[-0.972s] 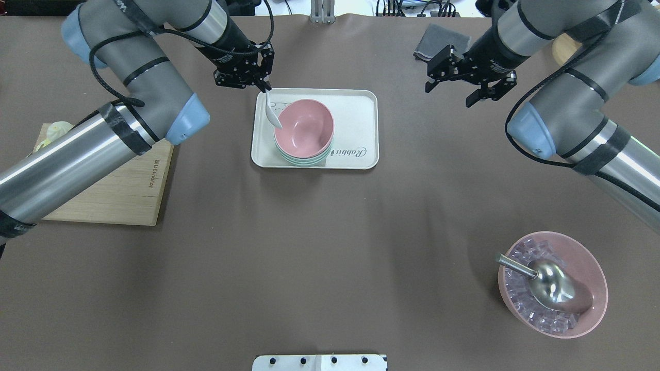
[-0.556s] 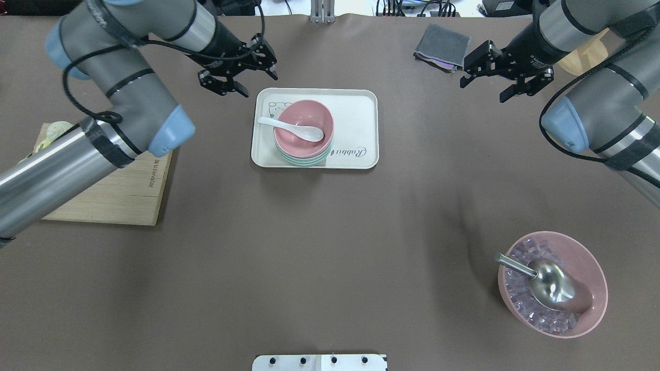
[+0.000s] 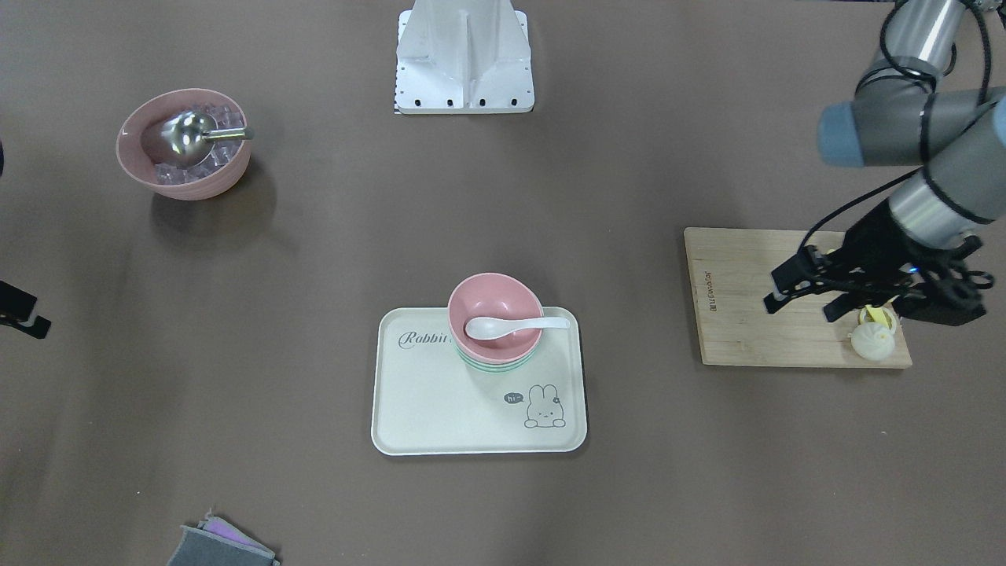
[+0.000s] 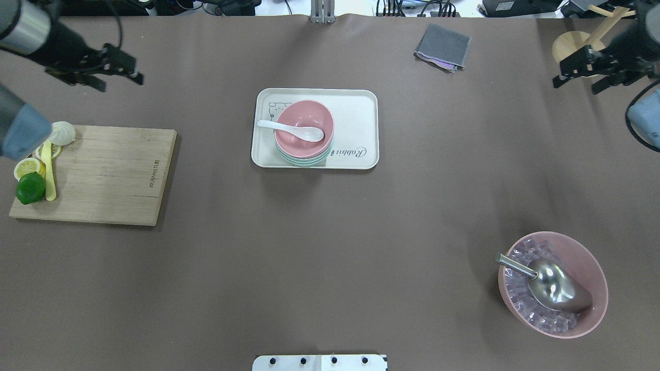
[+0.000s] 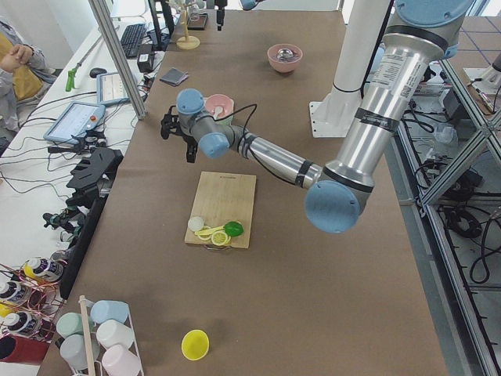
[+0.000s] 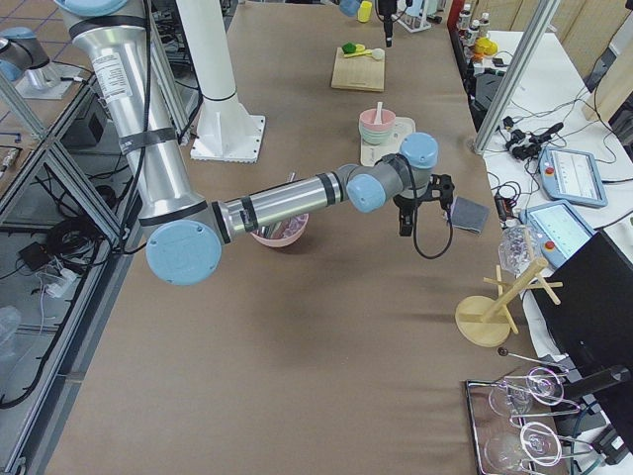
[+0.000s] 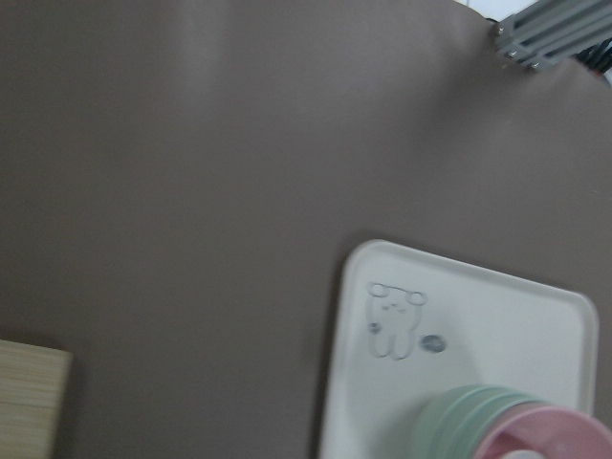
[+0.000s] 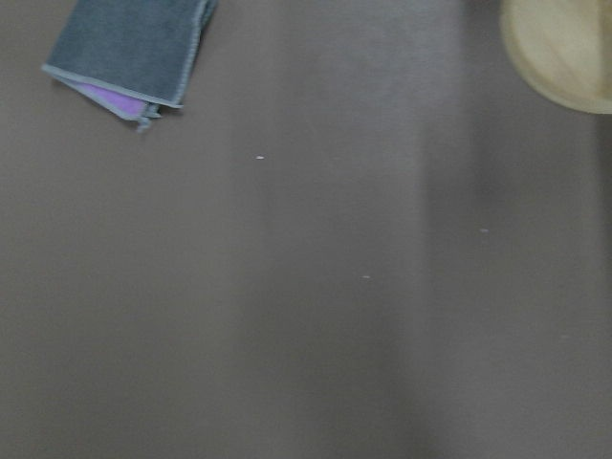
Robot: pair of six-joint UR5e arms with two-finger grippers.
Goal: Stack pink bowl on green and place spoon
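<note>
Since the spoon (image 4: 291, 129) lay across the pink bowl (image 4: 307, 113), itself nested on the green bowl (image 4: 301, 161), with its handle toward the left pincer (image 4: 120, 84), that pincer was the nearer of the two. Both it and the right pincer (image 4: 576, 86) hung empty, jaws apart, well clear of the stack, so no further grasp seemed needed.

The left arm (image 5: 368, 117) and right arm (image 6: 287, 201) are silver-grey metal tubes with pale blue joint caps and black bands. A thin black cable (image 3: 849, 204) runs to the black two-finger left gripper (image 3: 802, 306). The white base (image 3: 464, 55), at twelve o'clock in the front-facing view, shows dark screw holes.
</note>
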